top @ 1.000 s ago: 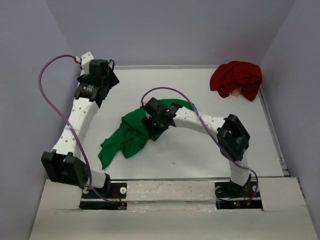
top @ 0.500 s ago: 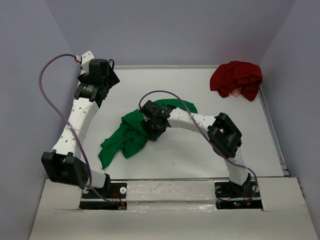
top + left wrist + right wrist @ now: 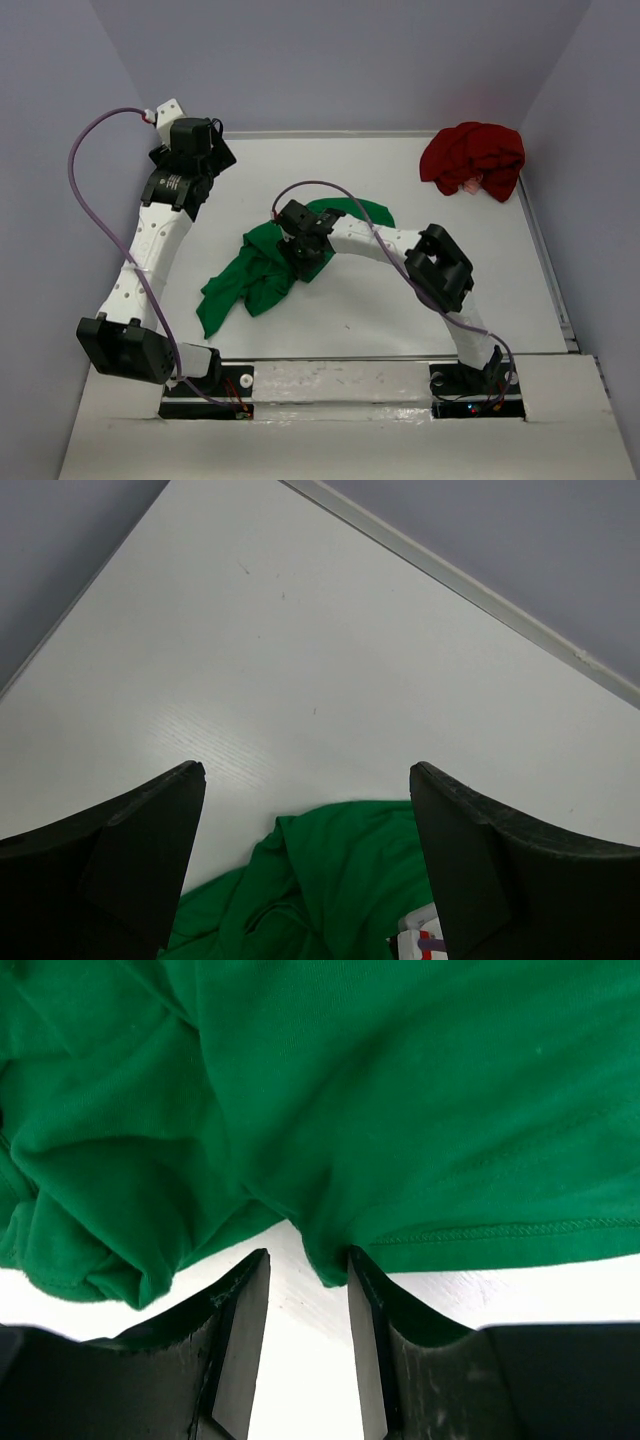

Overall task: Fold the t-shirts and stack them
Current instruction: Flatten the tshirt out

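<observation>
The bright green t-shirt lies crumpled in the middle of the table, one part stretching back to the right under the right arm. My right gripper is down on its middle. In the right wrist view the jaws stand partly apart, with a small fold of the green cloth dipping between the tips and touching the right finger. The dark red t-shirt sits bunched in the far right corner. My left gripper hovers wide open near the far left corner, holding nothing.
Grey walls and a raised rim close off the white table at the back and sides. Purple cables loop off both arms. The right arm's elbow stands over the table's right half.
The right gripper slid a little left over the green t-shirt and its jaws narrowed around a fold. The left arm shifted slightly; its jaws stayed wide.
</observation>
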Robot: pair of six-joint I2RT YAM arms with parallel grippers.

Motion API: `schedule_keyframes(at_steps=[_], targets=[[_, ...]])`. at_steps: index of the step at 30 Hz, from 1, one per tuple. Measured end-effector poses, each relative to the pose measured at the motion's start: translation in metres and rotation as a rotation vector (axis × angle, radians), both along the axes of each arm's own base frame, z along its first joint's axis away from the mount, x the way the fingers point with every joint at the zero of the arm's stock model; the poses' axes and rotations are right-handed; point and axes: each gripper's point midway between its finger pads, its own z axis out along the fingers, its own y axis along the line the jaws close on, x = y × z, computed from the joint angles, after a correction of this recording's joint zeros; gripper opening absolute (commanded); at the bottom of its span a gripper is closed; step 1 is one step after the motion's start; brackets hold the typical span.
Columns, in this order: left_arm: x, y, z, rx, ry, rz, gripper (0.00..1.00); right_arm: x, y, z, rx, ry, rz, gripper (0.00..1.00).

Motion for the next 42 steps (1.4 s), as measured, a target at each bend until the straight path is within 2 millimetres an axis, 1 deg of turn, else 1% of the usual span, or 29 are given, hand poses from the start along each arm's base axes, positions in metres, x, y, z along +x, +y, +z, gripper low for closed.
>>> schedule_keyframes(at_steps=[6, 7, 9, 10, 11, 12, 16, 20, 21, 24, 25, 28, 29, 31, 32, 33, 34, 37, 40, 42], targets=[[-0.003, 0.0, 0.005, 0.003, -0.01, -0.005, 0.93, -0.001, 0.001, -0.007, -0.006, 0.014, 0.004, 0.41], [-0.003, 0.0, 0.005, 0.003, -0.012, -0.007, 0.93, -0.001, 0.001, -0.007, -0.006, 0.015, 0.004, 0.4], [-0.004, 0.0, 0.007, 0.002, -0.017, -0.01, 0.93, -0.001, 0.001, -0.007, -0.006, 0.015, 0.004, 0.33], [-0.005, 0.0, 0.009, 0.002, -0.021, -0.011, 0.93, -0.001, 0.001, -0.007, -0.006, 0.016, 0.003, 0.29], [-0.006, 0.0, 0.01, 0.002, -0.024, -0.013, 0.93, -0.001, 0.001, -0.007, -0.006, 0.015, 0.003, 0.11], [-0.006, 0.0, 0.011, 0.002, -0.026, -0.014, 0.93, -0.001, 0.001, -0.007, -0.006, 0.014, 0.005, 0.0], [-0.008, 0.0, 0.014, 0.003, -0.033, -0.018, 0.93, 0.003, 0.0, -0.007, -0.016, -0.002, -0.014, 0.0], [-0.009, 0.0, 0.015, 0.007, -0.034, -0.025, 0.93, 0.02, -0.013, -0.008, -0.083, -0.089, -0.078, 0.0], [-0.009, 0.0, 0.014, 0.007, -0.036, -0.028, 0.93, 0.029, -0.021, -0.008, -0.114, -0.125, -0.111, 0.0], [-0.012, -0.002, 0.008, 0.006, -0.028, -0.04, 0.92, 0.047, -0.042, -0.005, -0.182, -0.193, -0.179, 0.0], [-0.013, -0.002, 0.006, 0.005, -0.023, -0.046, 0.92, 0.056, -0.053, -0.002, -0.21, -0.219, -0.214, 0.0], [-0.014, -0.004, -0.004, 0.01, -0.003, -0.06, 0.91, 0.091, -0.094, 0.015, -0.278, -0.29, -0.333, 0.0], [-0.015, -0.004, -0.008, 0.013, 0.009, -0.066, 0.9, 0.107, -0.114, 0.024, -0.298, -0.316, -0.387, 0.0], [-0.015, -0.005, -0.015, 0.017, 0.024, -0.072, 0.9, 0.137, -0.153, 0.045, -0.327, -0.371, -0.495, 0.0], [-0.016, -0.005, -0.017, 0.019, 0.03, -0.076, 0.9, 0.148, -0.17, 0.055, -0.334, -0.39, -0.537, 0.0], [-0.016, -0.005, -0.02, 0.019, 0.036, -0.079, 0.89, 0.156, -0.182, 0.063, -0.341, -0.408, -0.566, 0.0], [-0.016, -0.006, -0.022, 0.018, 0.04, -0.082, 0.89, 0.17, -0.205, 0.078, -0.346, -0.434, -0.622, 0.0], [-0.015, -0.008, -0.024, 0.018, 0.046, -0.094, 0.89, 0.19, -0.242, 0.106, -0.362, -0.486, -0.697, 0.0], [-0.011, -0.01, -0.028, 0.019, 0.053, -0.106, 0.88, 0.204, -0.264, 0.125, -0.374, -0.526, -0.73, 0.0], [-0.008, -0.012, -0.031, 0.023, 0.063, -0.116, 0.88, 0.208, -0.275, 0.129, -0.386, -0.53, -0.738, 0.0]])
